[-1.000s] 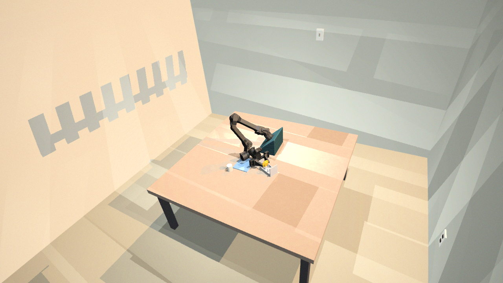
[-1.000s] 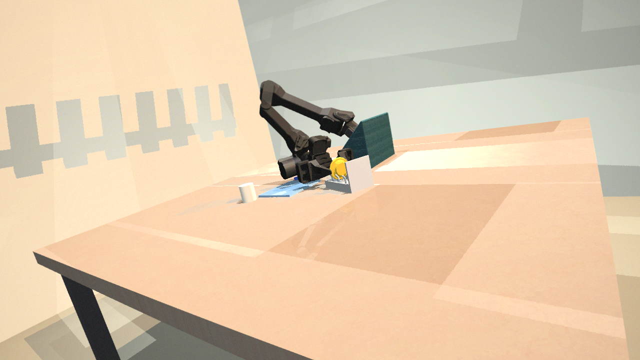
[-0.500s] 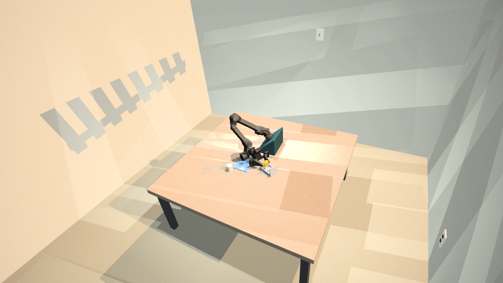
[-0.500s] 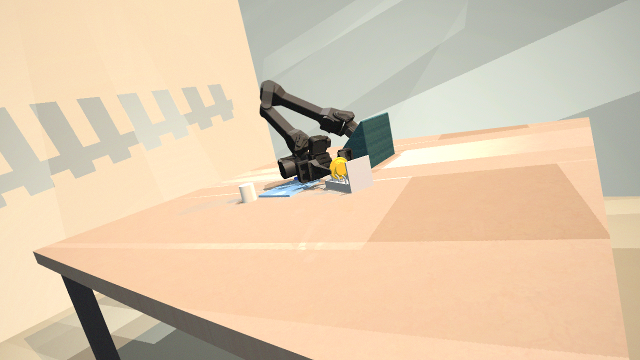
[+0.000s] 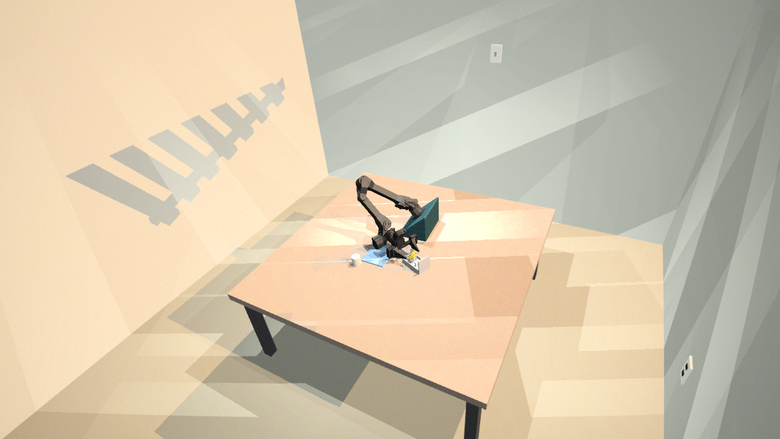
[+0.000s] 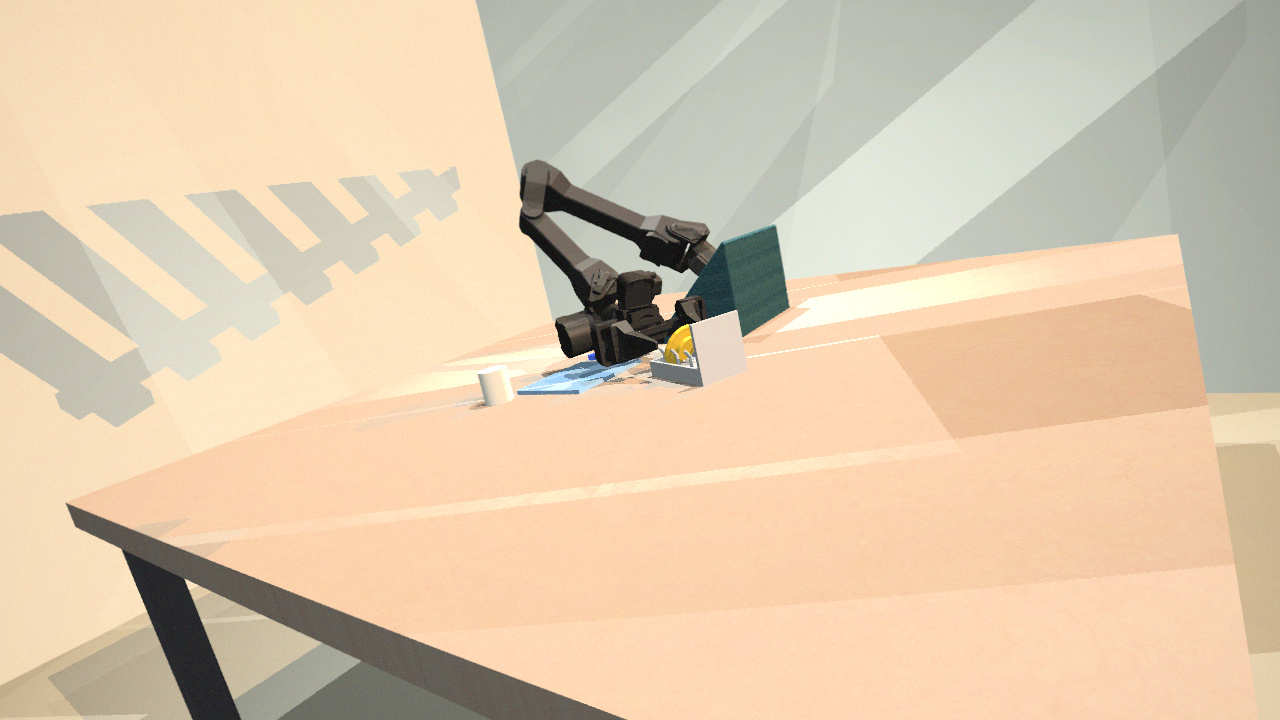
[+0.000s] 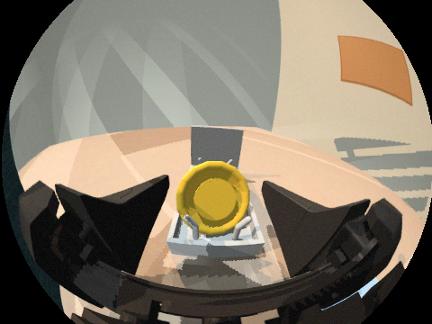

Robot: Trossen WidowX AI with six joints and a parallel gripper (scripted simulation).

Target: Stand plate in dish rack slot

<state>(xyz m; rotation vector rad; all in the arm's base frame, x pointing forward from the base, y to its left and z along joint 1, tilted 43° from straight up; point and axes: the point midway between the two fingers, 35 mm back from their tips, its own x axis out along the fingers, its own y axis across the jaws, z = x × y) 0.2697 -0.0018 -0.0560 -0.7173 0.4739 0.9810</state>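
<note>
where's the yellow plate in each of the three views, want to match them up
Top: the yellow plate is a small speck near the table's middle, just right of the gripper.
Exterior: it stands on edge in the dish rack, against the white back panel.
Wrist: dead centre, upright between the rails, with the open fingers apart on either side.
Shared landmark: the rack's white back panel, right behind the plate.
</note>
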